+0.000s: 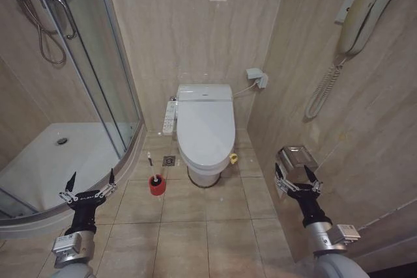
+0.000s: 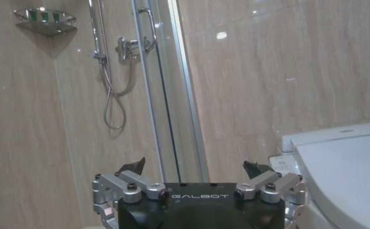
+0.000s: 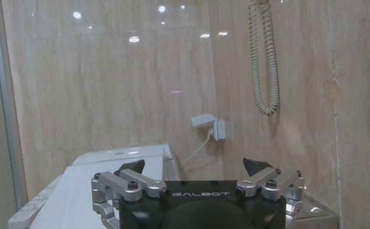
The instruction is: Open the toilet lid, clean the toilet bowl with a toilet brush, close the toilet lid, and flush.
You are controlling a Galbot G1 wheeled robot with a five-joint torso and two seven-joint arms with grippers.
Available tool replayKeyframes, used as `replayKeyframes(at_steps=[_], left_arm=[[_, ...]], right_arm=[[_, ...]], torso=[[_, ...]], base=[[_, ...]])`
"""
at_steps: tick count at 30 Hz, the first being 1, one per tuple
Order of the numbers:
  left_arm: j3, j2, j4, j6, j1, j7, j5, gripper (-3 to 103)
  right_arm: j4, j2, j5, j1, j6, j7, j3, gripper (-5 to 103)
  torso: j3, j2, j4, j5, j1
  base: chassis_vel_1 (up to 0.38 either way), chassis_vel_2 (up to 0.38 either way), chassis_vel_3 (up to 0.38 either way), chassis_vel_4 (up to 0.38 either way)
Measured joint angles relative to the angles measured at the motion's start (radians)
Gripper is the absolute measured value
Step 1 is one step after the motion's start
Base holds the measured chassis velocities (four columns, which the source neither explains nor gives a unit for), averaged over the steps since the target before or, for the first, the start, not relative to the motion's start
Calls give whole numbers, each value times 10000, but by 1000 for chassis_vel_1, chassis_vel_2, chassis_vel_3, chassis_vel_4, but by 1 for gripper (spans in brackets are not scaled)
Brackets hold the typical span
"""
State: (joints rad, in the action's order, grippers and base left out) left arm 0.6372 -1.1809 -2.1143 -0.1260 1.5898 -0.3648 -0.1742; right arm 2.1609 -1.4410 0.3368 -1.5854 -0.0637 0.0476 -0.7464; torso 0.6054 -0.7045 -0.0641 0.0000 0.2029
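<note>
The toilet lid [image 1: 206,128] lies shut, a glossy white oval with a yellow tie [image 1: 233,158] at its right front edge; the lid [image 2: 350,176] and lid [image 3: 89,191] also show in the wrist views. It covers the toilet bowl [image 1: 204,175], whose base shows below, and a white button panel [image 1: 169,117] runs along its left side. The toilet brush [image 1: 152,172] stands in a red cup holder [image 1: 157,185] on the floor, left of the bowl. My left gripper [image 1: 91,180] is open, low and left of the holder. My right gripper [image 1: 296,172] is open near the right wall.
A curved glass shower enclosure [image 1: 98,83] with a white tray [image 1: 58,157] takes up the left. A wall phone [image 1: 361,17] with a coiled cord and a metal paper holder [image 1: 296,156] hang on the right wall. A floor drain [image 1: 169,159] sits beside the bowl. Tiled floor lies in front.
</note>
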Motion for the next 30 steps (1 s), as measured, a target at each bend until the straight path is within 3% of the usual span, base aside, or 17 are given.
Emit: replayKeyframes(at_steps=[30], left_arm=[[0, 0, 0, 0, 1, 0, 0, 100]], right_arm=[[-350, 26, 196, 6, -305, -97, -326, 100]], torso=[[-1, -1, 0, 0, -3]], base=[[-30, 31, 29, -30]])
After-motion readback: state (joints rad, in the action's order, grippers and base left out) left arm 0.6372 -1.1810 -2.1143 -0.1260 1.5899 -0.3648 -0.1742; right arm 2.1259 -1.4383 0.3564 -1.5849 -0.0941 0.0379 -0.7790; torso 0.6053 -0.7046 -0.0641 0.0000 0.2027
